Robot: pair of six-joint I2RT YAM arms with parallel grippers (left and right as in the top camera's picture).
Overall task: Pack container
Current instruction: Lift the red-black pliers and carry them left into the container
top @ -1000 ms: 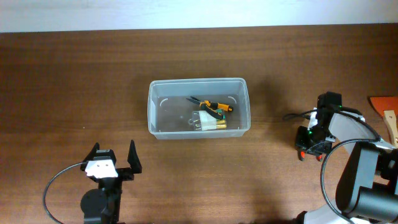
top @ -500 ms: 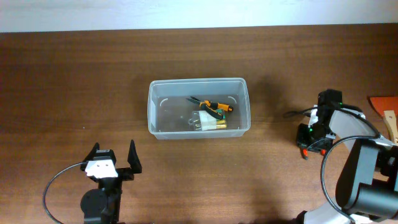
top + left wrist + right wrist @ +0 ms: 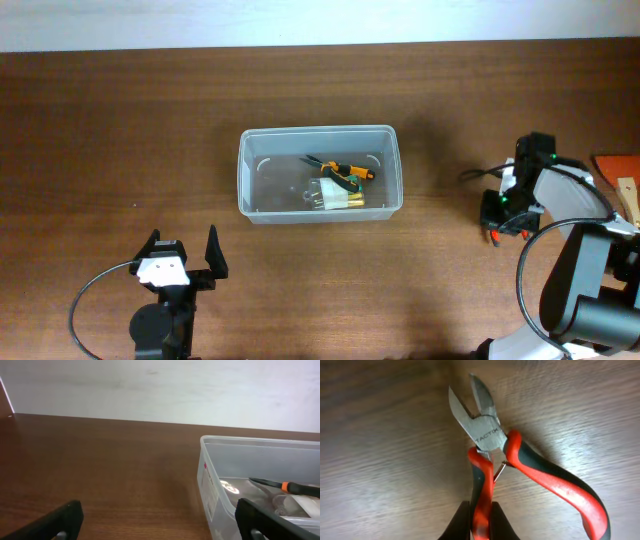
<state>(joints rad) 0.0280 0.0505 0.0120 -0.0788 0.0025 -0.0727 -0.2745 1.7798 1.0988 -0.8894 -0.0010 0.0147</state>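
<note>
The container point(image 3: 244, 180) is a clear plastic bin in the table's middle, holding an orange-and-black tool point(image 3: 345, 170) and a pale packet point(image 3: 342, 195). It also shows at the right of the left wrist view point(image 3: 210, 475). My left gripper point(image 3: 182, 258) is open and empty near the front edge, left of the bin. My right gripper point(image 3: 497, 215) is at the far right, shut on one handle of red-and-black side cutters point(image 3: 487, 435), whose jaws are spread. The cutters look slightly raised above the wood.
An orange item point(image 3: 618, 165) and a pale wooden piece point(image 3: 628, 200) lie at the right edge. A black cable point(image 3: 475, 178) loops beside my right arm. A white wall runs behind the table.
My right gripper has moved slightly away from the front edge with the cutters. The left arm and the bin have not moved.
</note>
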